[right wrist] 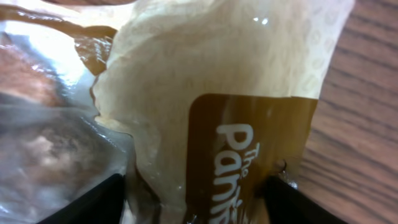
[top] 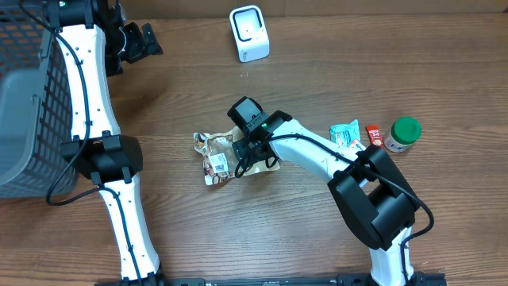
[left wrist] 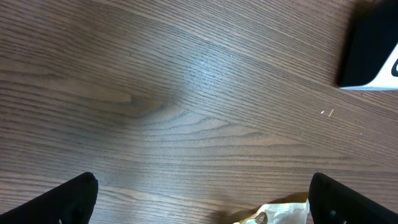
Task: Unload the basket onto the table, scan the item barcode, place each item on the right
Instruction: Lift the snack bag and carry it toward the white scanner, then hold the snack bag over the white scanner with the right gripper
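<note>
Pickup step: the right claw (right wrist: pixel 196 199) straddles the snack bag (top: pixel 218 155) on the counter (top: pixel 317 71); I cannot tell whether it is clenched. Next, the bag needs a firm grip and a lift toward the scanner (top: pixel 249 33).

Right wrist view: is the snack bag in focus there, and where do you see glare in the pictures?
Right wrist view: the snack bag fills the frame, slightly blurred, with white glare on its clear window. Left wrist view: the table shows a pale sheen. Overhead view: evenly lit and sharp.
</note>
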You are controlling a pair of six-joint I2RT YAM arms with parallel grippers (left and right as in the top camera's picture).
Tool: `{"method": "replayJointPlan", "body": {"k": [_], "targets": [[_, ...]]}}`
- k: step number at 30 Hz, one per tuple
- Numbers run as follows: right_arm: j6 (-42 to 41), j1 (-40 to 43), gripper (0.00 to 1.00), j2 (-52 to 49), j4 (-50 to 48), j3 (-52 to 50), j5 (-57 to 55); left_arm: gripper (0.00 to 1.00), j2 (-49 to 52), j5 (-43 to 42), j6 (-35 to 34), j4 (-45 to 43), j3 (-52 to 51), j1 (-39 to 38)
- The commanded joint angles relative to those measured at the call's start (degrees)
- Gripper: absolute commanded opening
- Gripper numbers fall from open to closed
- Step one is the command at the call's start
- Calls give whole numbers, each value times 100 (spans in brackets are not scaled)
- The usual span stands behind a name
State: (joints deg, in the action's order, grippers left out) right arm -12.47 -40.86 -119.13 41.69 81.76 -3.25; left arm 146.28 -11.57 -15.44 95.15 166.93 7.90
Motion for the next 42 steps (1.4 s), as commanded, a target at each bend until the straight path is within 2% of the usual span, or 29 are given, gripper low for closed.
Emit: {"method": "replayJointPlan", "body": {"k": [1,5,8,9,18,22,34,37,42], "targets": [[9,11,62,-258,66,-17,15,100,-39,15,22,-2,101,-9],[9,13,28,-254,83,-15,415,100,-39,15,22,-2,101,-9],[11,13,7,-225,83,70,546,100,-39,15,22,-2,101,-9],[13,13,4,-175,144,210,549,100,-39,15,22,-2,101,-9],[37,13,4,828,1303,1823,549,100,-39,15,22,-2,101,-9],[37,13,4,1329,1309,1899,544,100,-39,15,22,-2,103,-9],[162,13,4,1362,1244,1928,546,100,-39,15,22,-2,101,-9],[507,13,4,1381,1147,2186,98,100,-39,15,22,-2,101,-9],[1305,13,4,1381,933,2844,-1585,100,-39,15,22,-2,101,-9]]}}
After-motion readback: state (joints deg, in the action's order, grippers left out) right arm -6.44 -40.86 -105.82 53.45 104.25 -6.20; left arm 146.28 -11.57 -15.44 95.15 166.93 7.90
